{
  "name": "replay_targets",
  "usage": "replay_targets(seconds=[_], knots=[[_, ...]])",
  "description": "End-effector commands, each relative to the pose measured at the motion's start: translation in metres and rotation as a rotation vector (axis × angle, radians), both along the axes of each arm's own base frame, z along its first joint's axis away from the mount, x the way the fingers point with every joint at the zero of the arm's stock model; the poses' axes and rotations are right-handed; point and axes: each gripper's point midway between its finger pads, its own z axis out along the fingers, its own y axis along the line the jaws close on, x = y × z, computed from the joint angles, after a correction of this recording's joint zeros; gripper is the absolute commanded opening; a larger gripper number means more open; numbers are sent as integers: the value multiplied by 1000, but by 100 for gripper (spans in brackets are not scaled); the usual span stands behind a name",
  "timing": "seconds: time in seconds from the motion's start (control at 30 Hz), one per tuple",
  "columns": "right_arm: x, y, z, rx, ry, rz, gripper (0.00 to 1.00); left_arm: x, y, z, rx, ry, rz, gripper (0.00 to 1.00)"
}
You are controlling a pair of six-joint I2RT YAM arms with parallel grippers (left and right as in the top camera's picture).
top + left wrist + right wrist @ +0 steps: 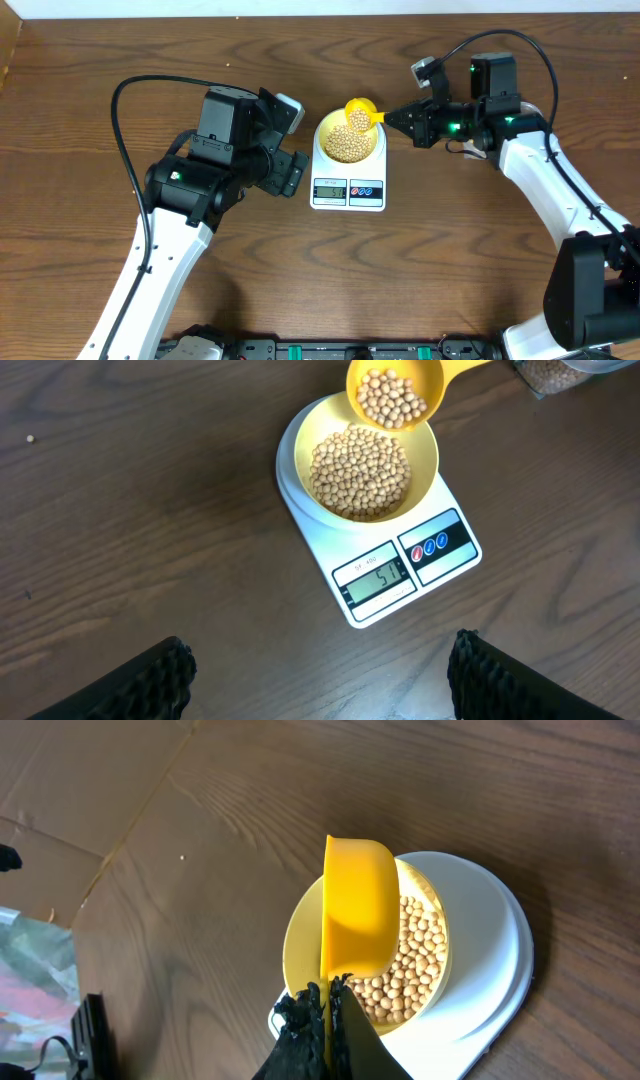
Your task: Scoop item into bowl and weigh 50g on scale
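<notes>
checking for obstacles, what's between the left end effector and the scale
Only bare table between the left end effector and the scale, seen in the left wrist view.

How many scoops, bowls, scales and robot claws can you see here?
Scoops: 1, the yellow scoop
Bowls: 1, the bowl with beans
Scales: 1, the white scale
Claws: 2, the left claw and the right claw
Total: 5

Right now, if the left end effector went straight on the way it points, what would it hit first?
Probably the white kitchen scale, its display corner nearest, ahead of the open left end effector. It seems angled downward, so it may touch the wooden table just short; depth is unclear.
</notes>
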Motion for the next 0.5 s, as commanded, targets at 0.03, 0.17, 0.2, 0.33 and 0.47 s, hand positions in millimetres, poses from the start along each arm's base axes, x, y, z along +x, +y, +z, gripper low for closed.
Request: replay_targets(seconds=[0.03,0.17,0.2,0.33,0.47], knots=[[-4,2,-1,33,30,16,1,-1,-1,-1,-1,4,-14,83],[-3,2,-1,33,29,16,1,-1,-1,-1,0,4,-14,83],[-3,2,-1,33,29,16,1,-1,-1,-1,-1,4,-14,83],[-3,2,-1,33,29,16,1,-1,-1,-1,0,4,-14,83],[-1,-1,-1,35,31,4,1,-1,-1,-1,-1,4,-14,83]])
